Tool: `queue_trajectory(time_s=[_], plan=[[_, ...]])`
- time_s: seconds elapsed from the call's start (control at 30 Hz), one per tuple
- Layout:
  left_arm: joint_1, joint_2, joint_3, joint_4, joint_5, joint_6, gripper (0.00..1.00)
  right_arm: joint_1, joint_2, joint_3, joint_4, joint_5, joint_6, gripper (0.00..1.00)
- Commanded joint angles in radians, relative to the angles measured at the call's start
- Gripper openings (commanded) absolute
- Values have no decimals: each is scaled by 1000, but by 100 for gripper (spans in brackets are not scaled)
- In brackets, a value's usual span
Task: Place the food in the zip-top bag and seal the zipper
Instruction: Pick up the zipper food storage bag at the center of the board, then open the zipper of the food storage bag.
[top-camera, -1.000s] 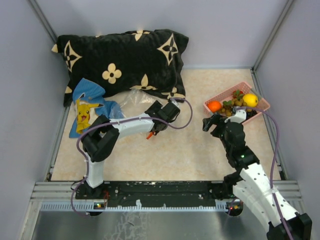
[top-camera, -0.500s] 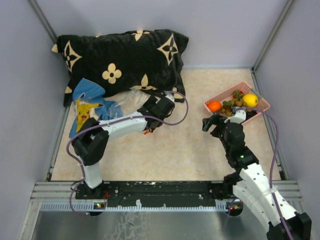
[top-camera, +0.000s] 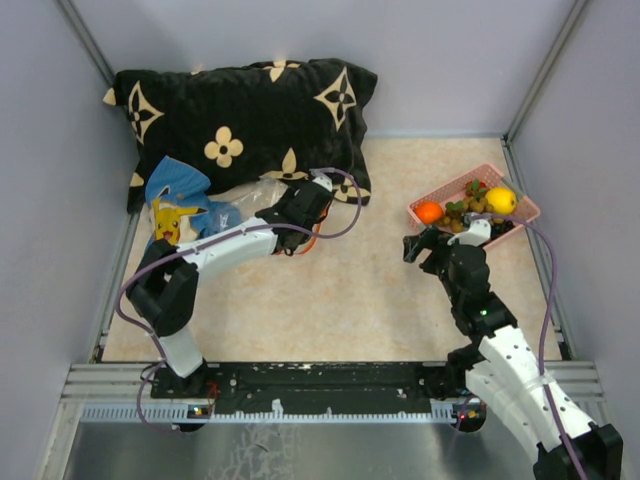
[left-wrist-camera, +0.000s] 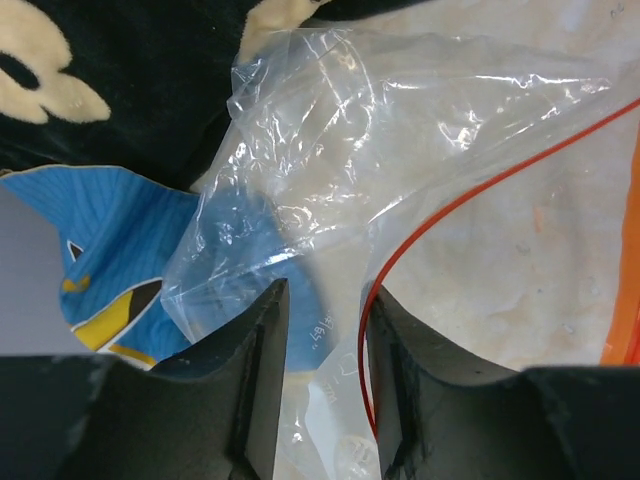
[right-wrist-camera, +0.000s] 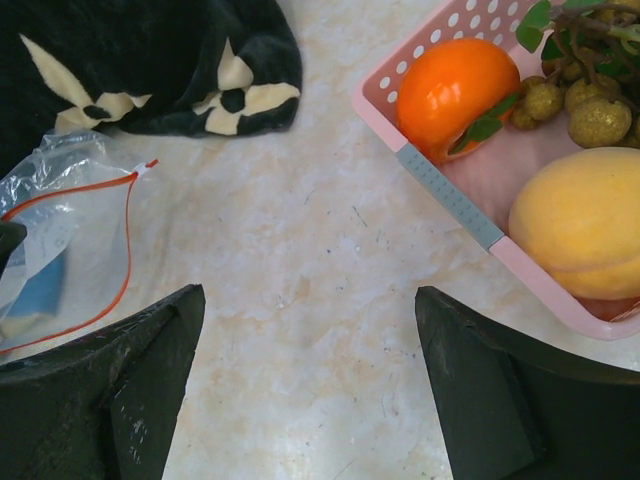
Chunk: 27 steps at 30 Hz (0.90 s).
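Note:
The zip-top bag lies crinkled and clear against the pillow's front edge, partly over the blue cloth. In the left wrist view its mouth edge, with the thin orange-red zipper, runs between the jaws of my left gripper, which stand a little apart around the plastic. The food sits in the pink basket: an orange citrus, a yellow lemon and brownish balls. My right gripper hovers wide open over bare table just left of the basket, holding nothing.
A black pillow with cream flower marks fills the back left. A blue cartoon-print cloth lies in front of it, beside the bag. Grey walls close in the table on three sides.
My left arm has swung up and to the left, reaching the bag's mouth, and its jaws have narrowed around the plastic edge. The right arm has stayed still.

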Motion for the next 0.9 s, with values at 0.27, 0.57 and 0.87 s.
queue_trajectory(time_s=[0.27, 0.57, 0.87], plan=[[5, -100, 104, -212, 130, -149, 18, 6, 87, 61, 129, -171, -61, 82], [3, -207, 142, -301, 220, -310, 0, 72, 262, 139, 256, -261, -15, 80], [3, -324, 74, -277, 243, -536, 0, 251, 418, 256, 325, -170, 21, 80]])
